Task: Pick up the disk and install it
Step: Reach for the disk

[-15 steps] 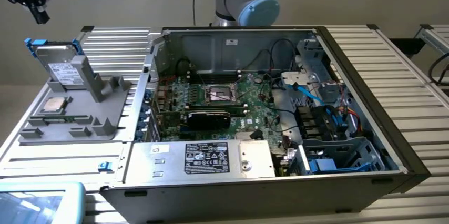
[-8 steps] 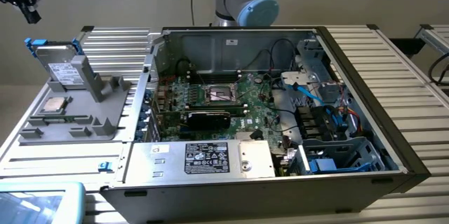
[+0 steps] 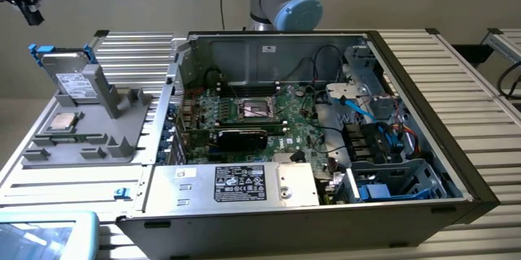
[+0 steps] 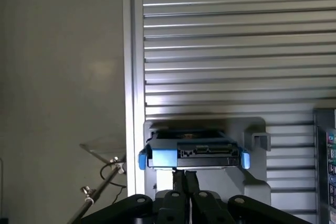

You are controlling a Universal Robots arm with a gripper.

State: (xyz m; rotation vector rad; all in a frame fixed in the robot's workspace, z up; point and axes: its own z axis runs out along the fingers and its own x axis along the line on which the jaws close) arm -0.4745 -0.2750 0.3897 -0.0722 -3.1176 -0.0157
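The disk [image 3: 69,75] stands on edge in a grey holder [image 3: 114,127] at the exterior view's left, its white label and blue rails showing. My gripper [image 3: 31,10] hangs high above it near the frame's upper left corner, well clear of it. In the wrist view I look down on the disk's connector edge [image 4: 194,155] with blue rail ends on both sides. The gripper [image 4: 185,176] has its two black fingers pressed together with nothing between them, apart from the disk.
A small square processor chip [image 3: 63,121] lies on the grey holder. The open computer case [image 3: 456,150] holds a motherboard [image 3: 260,113], a silver power supply [image 3: 236,184] and a drive cage [image 3: 403,177]. Ribbed metal tabletop [image 3: 464,77] surrounds it.
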